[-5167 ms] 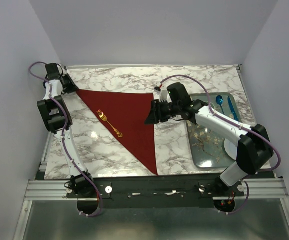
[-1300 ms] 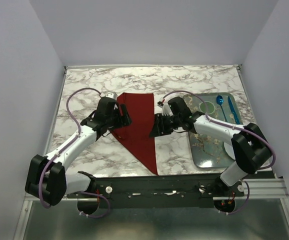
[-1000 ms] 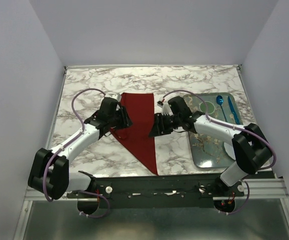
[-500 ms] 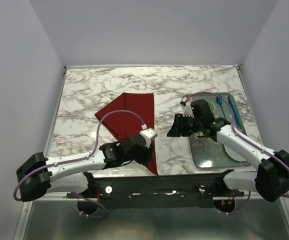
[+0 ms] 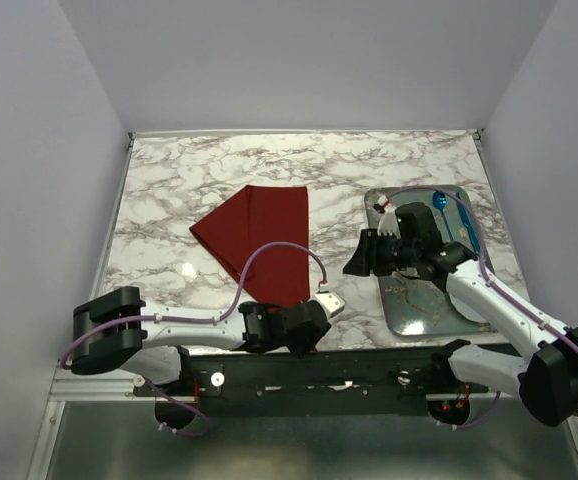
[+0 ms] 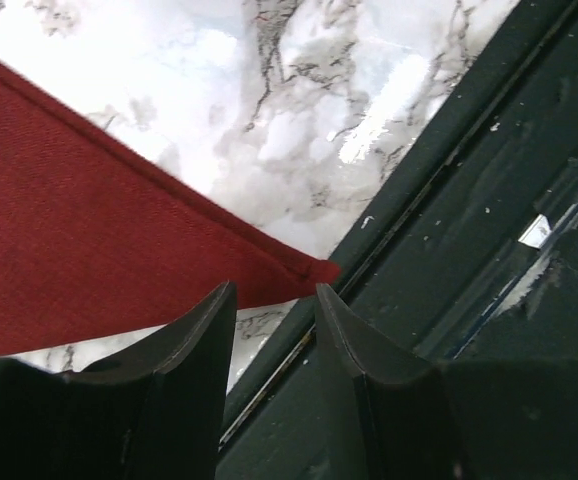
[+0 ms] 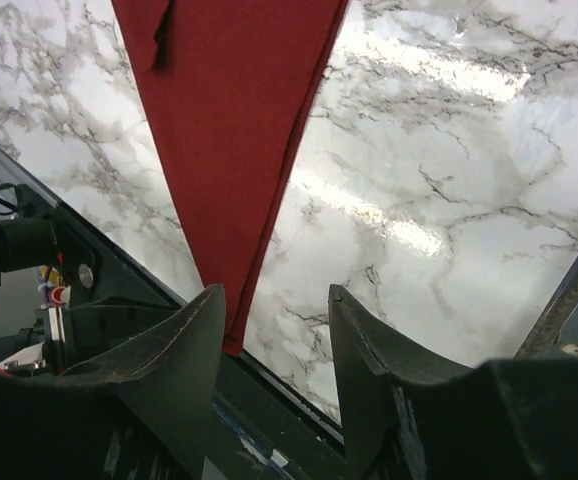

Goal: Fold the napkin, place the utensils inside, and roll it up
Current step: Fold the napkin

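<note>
Two hands, both parted and empty, left hand [image 6: 274,292] low at the near edge of the desk [image 6: 299,90], tip of the napkin [image 6: 89,230] just ahead of its fingertips [image 6: 219,300], seen from both wrists, overhead mostly hiding it, right hand [image 7: 274,295] over marble desk, napkin ahead-left.

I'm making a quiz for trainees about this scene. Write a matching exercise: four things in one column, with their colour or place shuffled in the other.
Things:
1 napkin
2 tray
3 spoon
4 left end effector

Descriptions:
a blue, lying on the tray
b dark red cloth
c open, at the napkin's near tip
d metal, on the right

Pairs: 1-b, 2-d, 3-a, 4-c
</note>
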